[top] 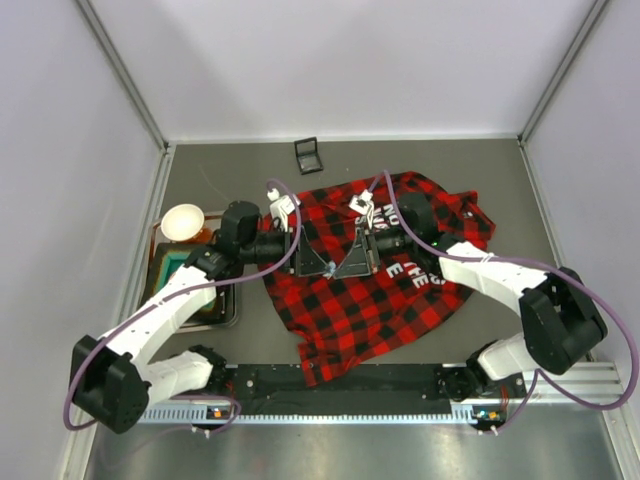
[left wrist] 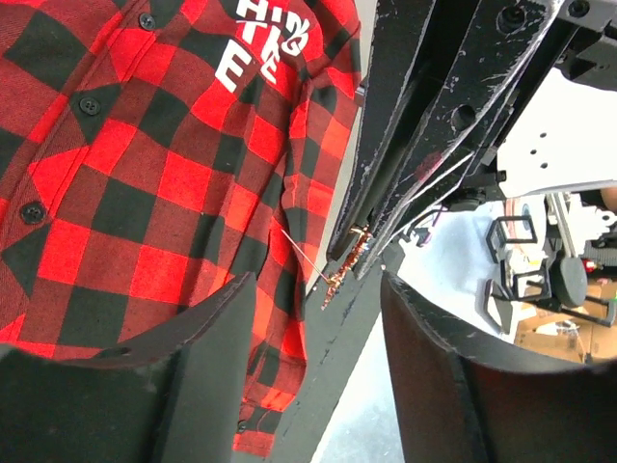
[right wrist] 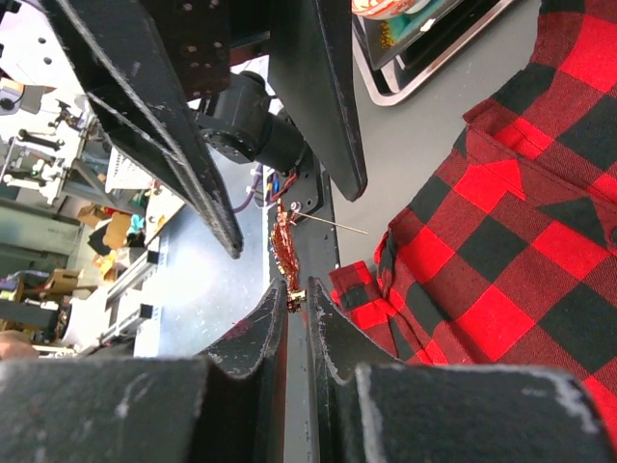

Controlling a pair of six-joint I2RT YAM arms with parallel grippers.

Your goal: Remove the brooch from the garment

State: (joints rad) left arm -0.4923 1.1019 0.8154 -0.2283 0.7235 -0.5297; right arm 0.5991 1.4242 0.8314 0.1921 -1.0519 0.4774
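Note:
The garment (top: pixel 370 300), a red-and-black plaid shirt with white lettering, lies spread on the table in front of both arms. My right gripper (right wrist: pixel 297 289) is shut on the brooch (right wrist: pixel 285 253), a tiny sparkly piece that looks coppery here. Its thin pin needle (right wrist: pixel 333 227) sticks out bare, apart from the cloth (right wrist: pixel 521 241). In the top view the brooch (top: pixel 328 270) glints where the two grippers meet above the shirt. My left gripper (left wrist: pixel 318 285) stands open, facing the right one, with the brooch (left wrist: pixel 339 270) just beyond its fingertips and the shirt (left wrist: pixel 145 193) below.
A small black square box (top: pixel 308 155) sits near the back wall. At the left stands a dark tray (top: pixel 175 290) with a pale bowl (top: pixel 182 222) by it. White enclosure walls close in the table on three sides.

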